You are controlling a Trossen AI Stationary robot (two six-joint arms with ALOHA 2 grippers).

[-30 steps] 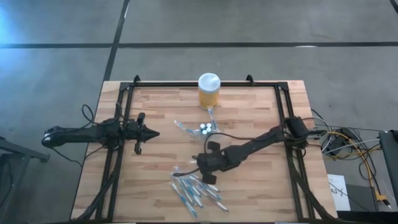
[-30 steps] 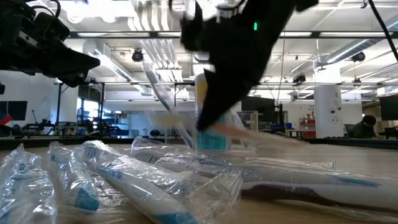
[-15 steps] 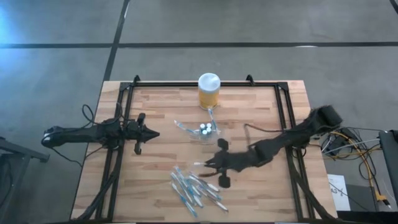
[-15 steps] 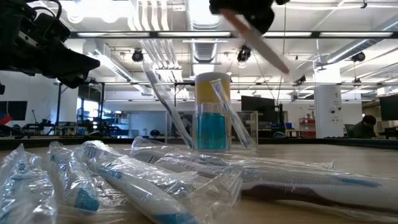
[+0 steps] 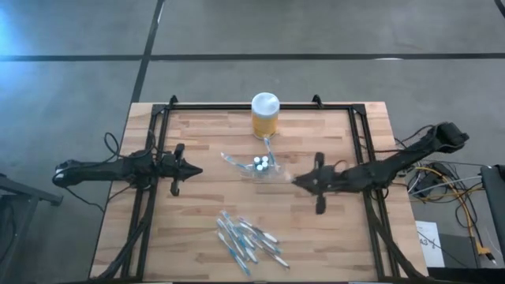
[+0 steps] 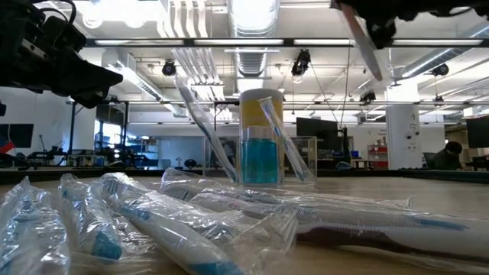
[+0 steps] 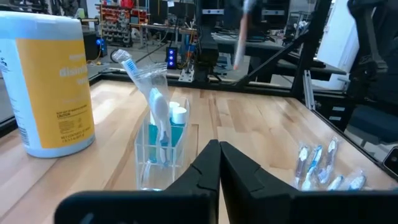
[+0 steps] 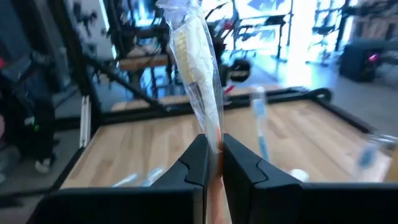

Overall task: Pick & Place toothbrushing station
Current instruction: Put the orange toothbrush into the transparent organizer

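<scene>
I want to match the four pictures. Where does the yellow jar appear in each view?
High view: yellow jar at the table's far edge, middle, behind the clear holder.
Low view: jar in the middle, behind the holder, above the wrapped toothbrushes.
Left wrist view: jar at the left edge, beside the holder.
Right wrist view: not in it.
Shared landmark: the holder.

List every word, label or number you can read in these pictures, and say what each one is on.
Yellow jar: large pale lettering on its label, cut off at the edge and blurred; no word reads for certain.
Same label, lower part: small dark lines of print, too small to read.
Wrapped toothbrushes on the table: no print readable on the wrappers.
Room behind the table: no sign can be read.
</scene>
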